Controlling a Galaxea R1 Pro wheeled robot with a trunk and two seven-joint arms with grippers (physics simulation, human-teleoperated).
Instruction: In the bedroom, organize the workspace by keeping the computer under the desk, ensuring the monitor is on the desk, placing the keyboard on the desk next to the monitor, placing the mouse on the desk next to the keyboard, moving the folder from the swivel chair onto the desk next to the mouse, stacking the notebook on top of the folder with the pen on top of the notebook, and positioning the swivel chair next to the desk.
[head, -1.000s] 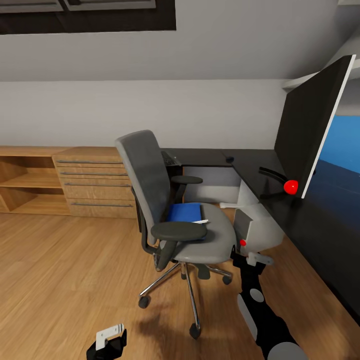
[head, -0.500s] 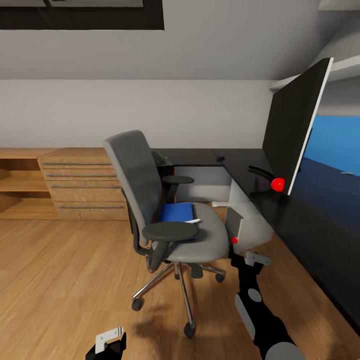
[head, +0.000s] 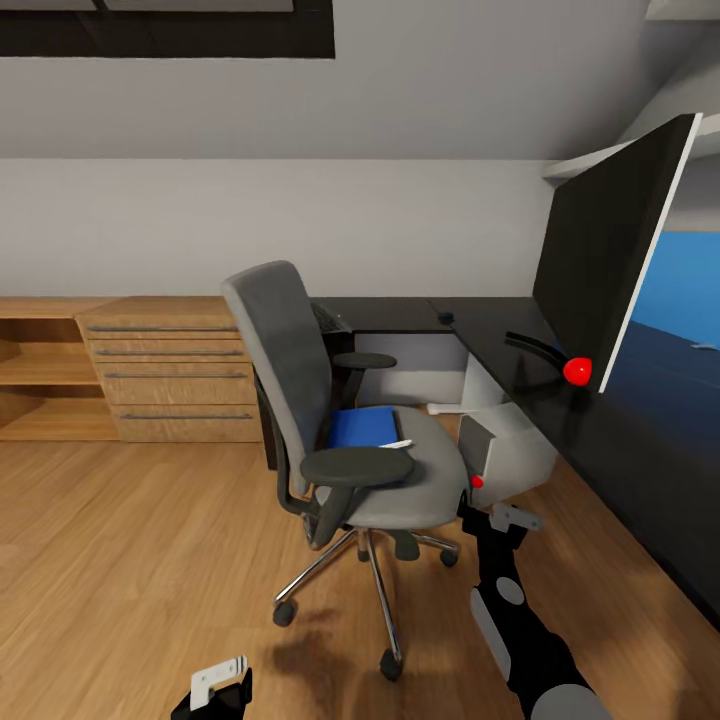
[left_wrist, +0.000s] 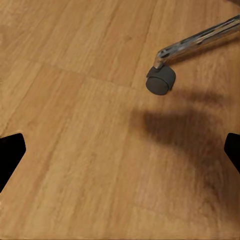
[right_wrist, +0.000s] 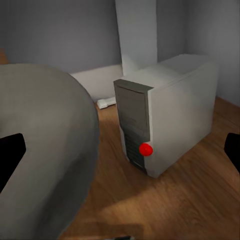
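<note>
The grey swivel chair (head: 300, 390) stands on the wood floor, a little way out from the black desk (head: 500, 335). A blue folder (head: 362, 427) lies on its seat with a thin white pen (head: 399, 444) at its edge. The monitor (head: 610, 260) stands tilted on the desk at the right. A dark keyboard (head: 330, 318) and a small mouse (head: 446, 318) lie on the far desk wing. The computer (head: 510, 450) (right_wrist: 170, 117) sits under the desk. My right gripper (head: 503, 518) (right_wrist: 120, 155) is open between seat and computer. My left gripper (head: 215, 685) (left_wrist: 120, 155) hangs open over the floor near a chair castor (left_wrist: 161, 80).
A light-wood drawer chest (head: 170, 370) and open shelf (head: 30, 370) line the back wall at the left. A blue wall panel (head: 690, 280) shows behind the monitor. Red dots mark the monitor base (head: 577, 372) and the computer front (right_wrist: 145, 149). Bare floor lies to the chair's left.
The whole picture slid left and then back right, so the camera has moved. Both arms keep their place in the view, and the chair, folder and monitor stay as they were.
</note>
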